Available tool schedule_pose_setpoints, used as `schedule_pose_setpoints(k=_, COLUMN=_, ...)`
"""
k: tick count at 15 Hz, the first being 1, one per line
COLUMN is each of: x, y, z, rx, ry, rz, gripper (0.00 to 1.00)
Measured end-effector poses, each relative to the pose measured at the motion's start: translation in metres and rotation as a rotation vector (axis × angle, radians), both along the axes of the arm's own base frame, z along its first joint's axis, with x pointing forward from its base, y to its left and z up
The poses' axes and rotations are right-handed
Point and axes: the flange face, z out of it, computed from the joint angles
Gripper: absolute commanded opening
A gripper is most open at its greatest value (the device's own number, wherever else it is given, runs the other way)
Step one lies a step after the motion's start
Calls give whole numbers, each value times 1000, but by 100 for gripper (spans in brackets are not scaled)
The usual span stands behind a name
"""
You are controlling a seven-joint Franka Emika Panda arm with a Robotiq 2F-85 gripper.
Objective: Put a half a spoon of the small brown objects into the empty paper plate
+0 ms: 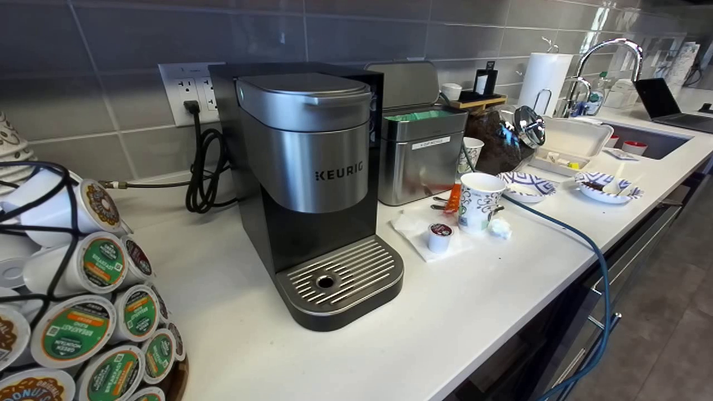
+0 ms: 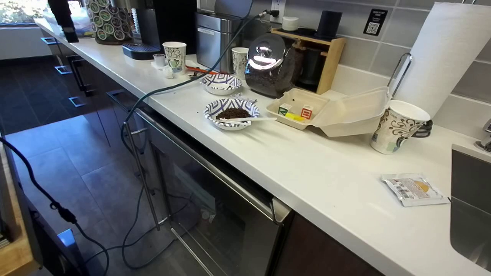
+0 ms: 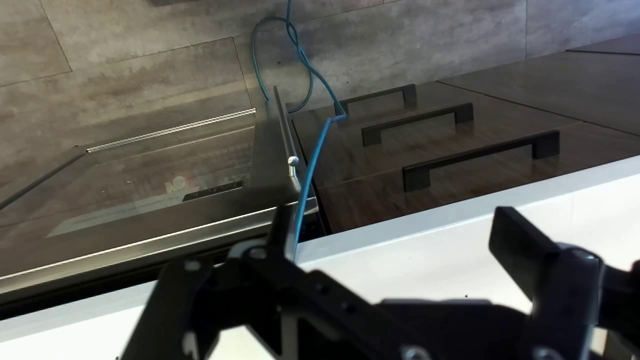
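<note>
Fingers (image 3: 520, 245) spread wide, holding nothing

Largest of all, the worktop (image 2: 307, 165) showed white beyond the fingers in the wrist view, its front edge visible in the gap between them. On it stood the coffee machine (image 1: 317, 167) and, farther along, a takeaway box (image 2: 353, 115) with its lid laid back. Near the box, the loaded plate (image 2: 230, 102) sat close to the front edge in both exterior views; the target plate (image 2: 222, 79), of the same patterned paper, sat just apart from it and looked all but bare. The spoon (image 2: 255, 119) rested in the loaded plate, handle out over the rim toward the box. Smallest, the brown objects (image 2: 233, 113) lay heaped alongside it.

The spoon was not yet gripped, so the step in hand looked like the approach. The next move called for bringing the fingers over the loaded plate, lining them up across the spoon's handle and taking hold without tipping the plate.
</note>
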Motion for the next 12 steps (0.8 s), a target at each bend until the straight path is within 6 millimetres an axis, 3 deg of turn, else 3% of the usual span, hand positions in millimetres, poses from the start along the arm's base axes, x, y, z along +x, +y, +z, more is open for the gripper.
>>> schedule_pose_setpoints(k=4, x=2, y=-1, z=4, rx=1, ry=-8, rz=-7, gripper=100)
schedule_pose_setpoints(k=6, x=8, y=-20, z=11, rx=32, ry=-18, rz=-60, gripper=100)
schedule_pose_setpoints(k=7, x=12, y=-40, z=13, rx=63, ry=-24, rz=-98, gripper=100)
schedule_pose_setpoints(k=12, x=16, y=-181, z=7, rx=271, ry=-88, rz=-255, gripper=100)
